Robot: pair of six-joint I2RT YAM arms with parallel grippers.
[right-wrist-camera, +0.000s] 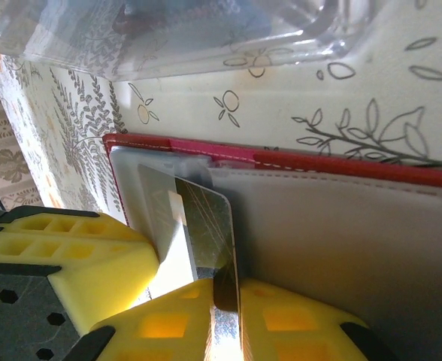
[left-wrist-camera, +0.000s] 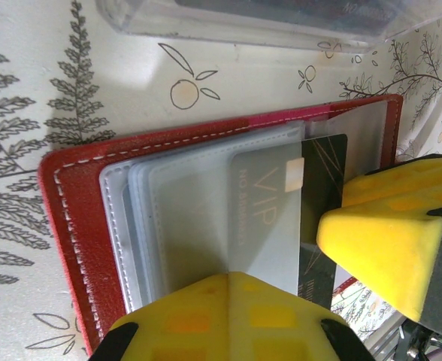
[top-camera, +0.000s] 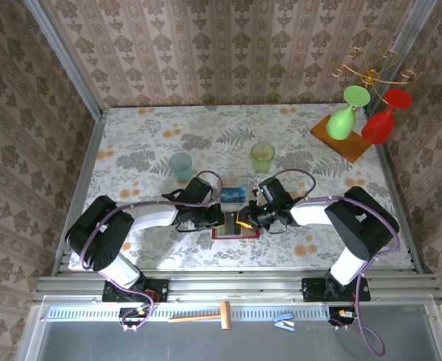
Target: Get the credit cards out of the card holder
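dark card (right-wrist-camera: 206, 226) is between closing right gripper (right-wrist-camera: 182, 277) jaws, poking from card holder (right-wrist-camera: 341, 241) toward that arm; left gripper (left-wrist-camera: 228, 301) jaws are shut empty

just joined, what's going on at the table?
Both arms are working on the open red card holder. The left gripper, shut, rests on its clear sleeves and seems to be holding it down. The right gripper is closing on a dark card that sticks partway out of a sleeve. This VIP card is still partly in its sleeve. The clear box lies just beyond the holder.
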